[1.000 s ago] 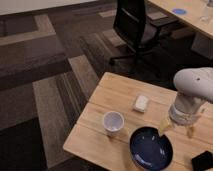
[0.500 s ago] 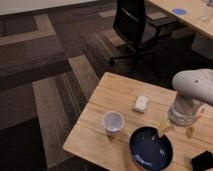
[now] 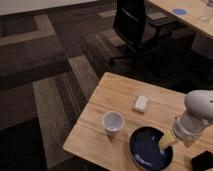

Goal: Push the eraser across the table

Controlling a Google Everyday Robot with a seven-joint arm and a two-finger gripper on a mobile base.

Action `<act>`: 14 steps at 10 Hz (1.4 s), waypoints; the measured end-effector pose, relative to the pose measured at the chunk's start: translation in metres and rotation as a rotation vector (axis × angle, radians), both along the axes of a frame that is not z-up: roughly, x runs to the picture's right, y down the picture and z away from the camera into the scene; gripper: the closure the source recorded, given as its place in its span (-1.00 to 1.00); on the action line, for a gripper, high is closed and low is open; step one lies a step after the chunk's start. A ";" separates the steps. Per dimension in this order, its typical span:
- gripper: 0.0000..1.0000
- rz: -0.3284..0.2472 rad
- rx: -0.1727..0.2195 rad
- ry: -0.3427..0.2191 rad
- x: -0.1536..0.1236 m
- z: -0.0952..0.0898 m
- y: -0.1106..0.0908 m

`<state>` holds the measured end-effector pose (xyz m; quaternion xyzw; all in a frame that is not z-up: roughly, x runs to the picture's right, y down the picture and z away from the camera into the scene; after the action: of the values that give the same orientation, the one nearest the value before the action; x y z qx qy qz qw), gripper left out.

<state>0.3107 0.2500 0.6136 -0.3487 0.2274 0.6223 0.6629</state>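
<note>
Gripper (image 3: 169,141) hung over plate (image 3: 144,151) near the eraser (image 3: 202,161), probably lining up a push; not clenched, partly open.

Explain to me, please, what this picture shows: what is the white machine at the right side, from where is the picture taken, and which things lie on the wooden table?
The white machine is a robot arm on a mobile base. Its claw, the yellowish tip, hangs over the right part of the dark blue plate; nothing can be seen in it. There is only one camera, and it looks down at the wooden table from above. On the table there are also a white cup, a small white block and, at the picture's lower right corner, the black eraser, apart from the claw. Behind the table stands an office chair.
</note>
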 end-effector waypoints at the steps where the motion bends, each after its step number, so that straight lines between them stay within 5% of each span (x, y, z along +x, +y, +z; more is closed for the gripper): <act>1: -0.30 0.025 -0.023 0.013 0.012 -0.001 0.013; 4: -0.30 0.073 -0.088 0.071 0.041 -0.014 0.040; 7: -0.30 0.110 -0.078 0.279 0.106 -0.051 0.040; 8: -0.30 0.112 -0.074 0.303 0.110 -0.055 0.037; 11: -0.30 0.088 -0.098 0.285 0.095 -0.038 0.032; 14: -0.30 0.044 -0.079 0.422 0.116 -0.014 0.041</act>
<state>0.4264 0.2910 0.5992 -0.2413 0.3777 0.6863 0.5728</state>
